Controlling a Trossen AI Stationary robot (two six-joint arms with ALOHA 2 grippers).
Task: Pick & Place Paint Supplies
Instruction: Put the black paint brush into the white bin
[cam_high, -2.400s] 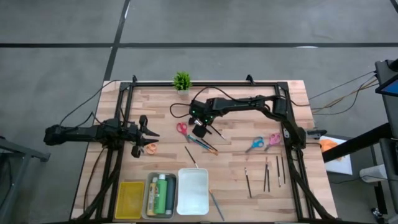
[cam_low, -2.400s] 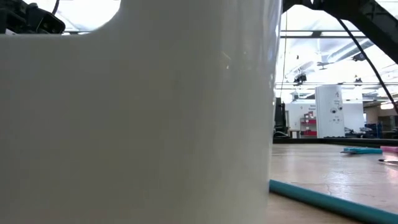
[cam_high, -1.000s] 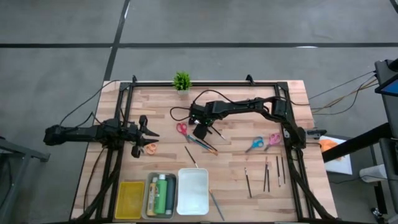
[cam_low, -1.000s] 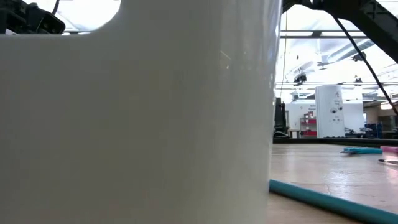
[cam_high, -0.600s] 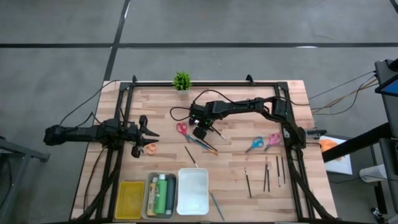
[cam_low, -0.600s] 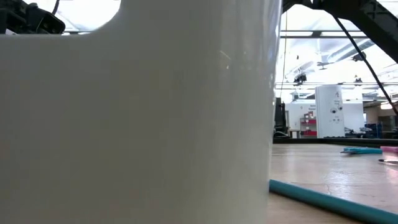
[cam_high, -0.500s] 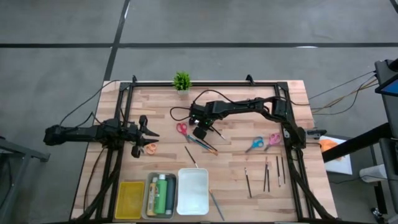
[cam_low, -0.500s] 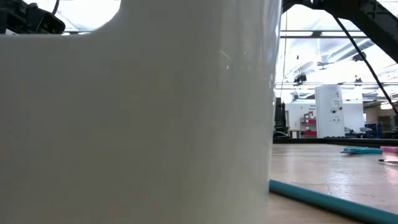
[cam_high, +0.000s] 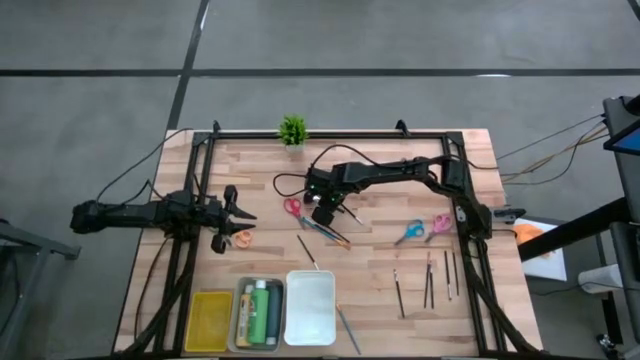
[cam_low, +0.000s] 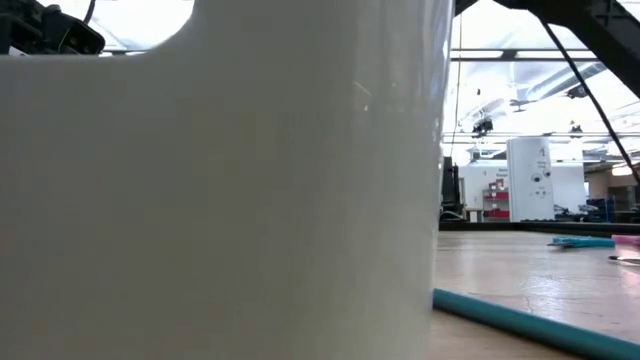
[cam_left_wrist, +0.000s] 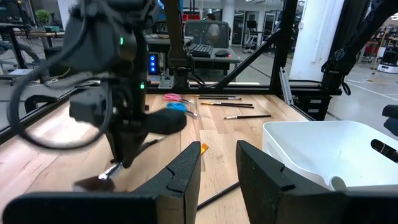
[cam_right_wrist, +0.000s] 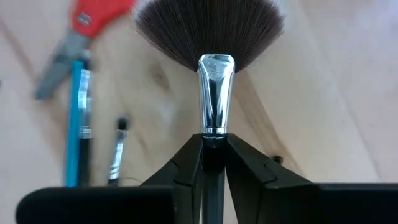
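A fan brush (cam_right_wrist: 209, 28) with dark bristles and a silver ferrule (cam_right_wrist: 215, 93) lies slanted near the table's middle. My right gripper (cam_high: 322, 213) stands over it and is shut on it; the left wrist view shows that gripper (cam_left_wrist: 126, 152) with the bristles (cam_left_wrist: 93, 183) low by the tabletop. My left gripper (cam_high: 240, 215) waits open at the table's left edge, just beyond the orange scissors (cam_high: 242, 238). Red scissors (cam_high: 292, 206) and a teal brush (cam_high: 326, 230) lie next to the right gripper. My right gripper pinches the fan brush's dark handle (cam_right_wrist: 213, 144) between its two fingers, just behind the silver ferrule. The fingers come from above, pointing down, and lie across the brush. The bristle end sits low by the wood; whether it is lifted clear I cannot tell.
Yellow (cam_high: 209, 320), grey (cam_high: 240, 322) and white (cam_high: 310, 307) trays stand at the near edge; green bottles (cam_high: 262, 312) lie in the grey one. Blue (cam_high: 409, 231) and pink (cam_high: 441, 223) scissors and thin brushes (cam_high: 430, 280) lie at the right. A potted plant (cam_high: 292, 130) is at the far edge.
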